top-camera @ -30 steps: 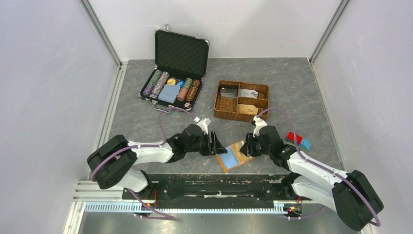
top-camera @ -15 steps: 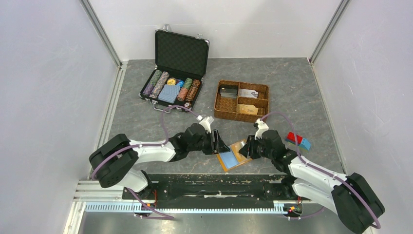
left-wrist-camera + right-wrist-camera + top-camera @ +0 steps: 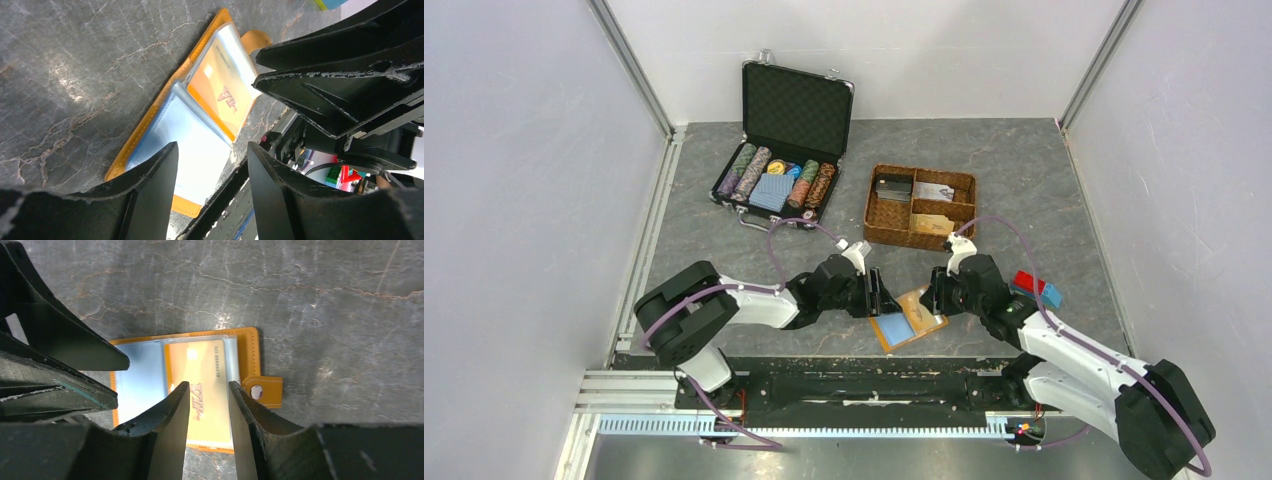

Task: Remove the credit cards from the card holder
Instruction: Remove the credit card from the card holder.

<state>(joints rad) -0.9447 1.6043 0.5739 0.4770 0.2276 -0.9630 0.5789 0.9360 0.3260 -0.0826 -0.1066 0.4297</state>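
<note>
Our right gripper (image 3: 208, 386), narrowly parted and empty, straddles the card (image 3: 202, 365); we should pin the holder (image 3: 248, 352) beneath our left gripper (image 3: 212, 147), wider open, empty.

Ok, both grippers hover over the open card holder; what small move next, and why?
Probably lower the right gripper onto the orange-yellow card: its jaws stand open above it, and the card sits fully tucked in the card holder. The left gripper hangs open over the blue sleeve.

left gripper (image 3: 211, 147) jaws apart, right gripper (image 3: 208, 386) likewise
</note>
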